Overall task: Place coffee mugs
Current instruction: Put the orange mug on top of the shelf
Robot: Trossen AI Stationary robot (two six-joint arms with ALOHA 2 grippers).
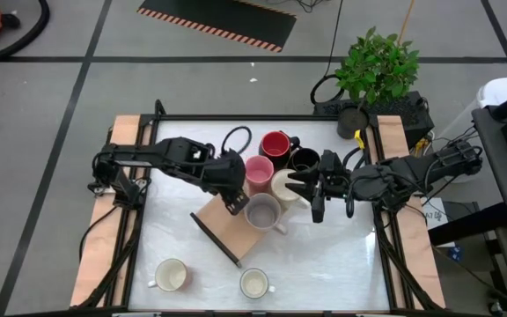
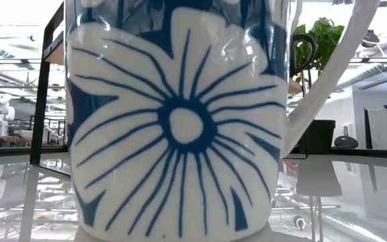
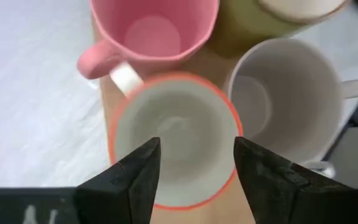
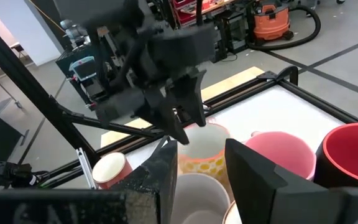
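A wooden board (image 1: 223,231) lies mid-table. On it stands a mug with an orange rim and a yellow-dotted wall (image 3: 176,134) (image 4: 207,155). My left gripper (image 3: 197,149) (image 1: 234,204) stands open just over it, fingers pointing down over its opening, and hides it in the high view. Around it stand a pink mug (image 1: 258,172), a cream mug (image 1: 287,187) and a grey mug (image 1: 264,213). A red mug (image 1: 275,145) and a black mug (image 1: 304,160) stand behind. My right gripper (image 1: 309,194) (image 4: 199,148) hovers open above the cream mug, pointing toward the table's left.
Two more mugs (image 1: 172,276) (image 1: 254,283) stand near the front edge. In the low view a blue-and-white flowered mug (image 2: 180,121) fills the picture. A potted plant (image 1: 377,66) stands off the back right corner. A black frame (image 1: 262,116) rims the table.
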